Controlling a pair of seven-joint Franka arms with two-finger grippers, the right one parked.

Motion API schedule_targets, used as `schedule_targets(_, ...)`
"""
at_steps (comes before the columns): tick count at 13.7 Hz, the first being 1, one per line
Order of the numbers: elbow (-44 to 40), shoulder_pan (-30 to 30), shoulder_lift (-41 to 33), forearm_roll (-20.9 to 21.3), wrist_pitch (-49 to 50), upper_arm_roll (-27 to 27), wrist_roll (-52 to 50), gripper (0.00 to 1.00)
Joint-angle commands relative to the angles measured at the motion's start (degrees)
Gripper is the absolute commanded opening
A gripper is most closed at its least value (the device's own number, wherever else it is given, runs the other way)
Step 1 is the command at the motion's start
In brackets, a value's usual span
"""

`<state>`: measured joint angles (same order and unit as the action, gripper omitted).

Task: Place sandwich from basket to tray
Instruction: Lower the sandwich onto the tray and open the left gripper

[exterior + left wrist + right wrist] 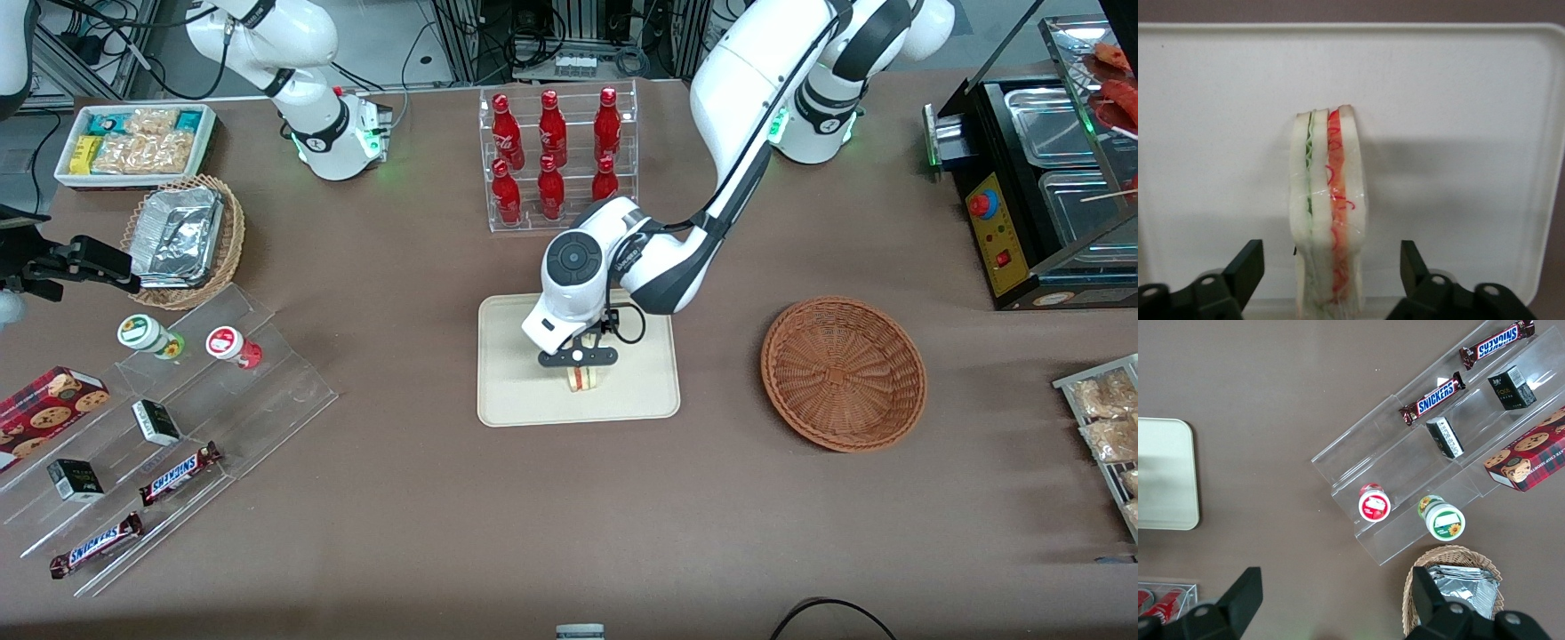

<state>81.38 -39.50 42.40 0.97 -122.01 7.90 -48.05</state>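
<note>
The gripper (1331,280) hangs directly over the tray (507,391), its fingers (1248,270) spread apart on either side of the sandwich (1328,213) with a clear gap at each face, so we read the wedge as released, not clamped. The sandwich (582,378) stands on its edge on the tray, filling layers turned up toward the wrist camera, red-orange beside green between the pale bread slices. We judge that it stands this way because the flat faces were the surfaces offered to the pads, and setting it straight down leaves it on the narrow edge. It rests near the middle of the tray, inside the low rim. The basket (843,372), on the bench (427,516) toward the working arm's end and well apart from the tray, holds nothing that we can see. The left arm reaches from its base across the bench, forearm sloping down, wrist bent so the gripper points straight down. In our judgement, only the retreat remains, and a straight lift would avoid tipping the wedge.
</note>
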Motion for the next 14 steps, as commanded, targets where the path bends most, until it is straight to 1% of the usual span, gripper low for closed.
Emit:
schedule_targets(1, -1.8, -0.2, -2.6, 0.2, 3.9, -0.4, -1.1, 1.00)
schedule_targets(6, -6.5, 0.4, -6.7, 0.2, 13.8, -1.0, -0.5, 1.00)
schedule_targets(9, -6.1, 4.2, -10.7, 0.6, 16.4, -0.9, 1.1, 1.00)
schedule_targets(11, -6.1, 6.8, -12.9, 0.1, 20.6, -1.0, 7.4, 1.00)
schedule_targets(14, -5.6, 12.5, -17.6, -1.3, 27.8, -0.9, 11.2, 1.00)
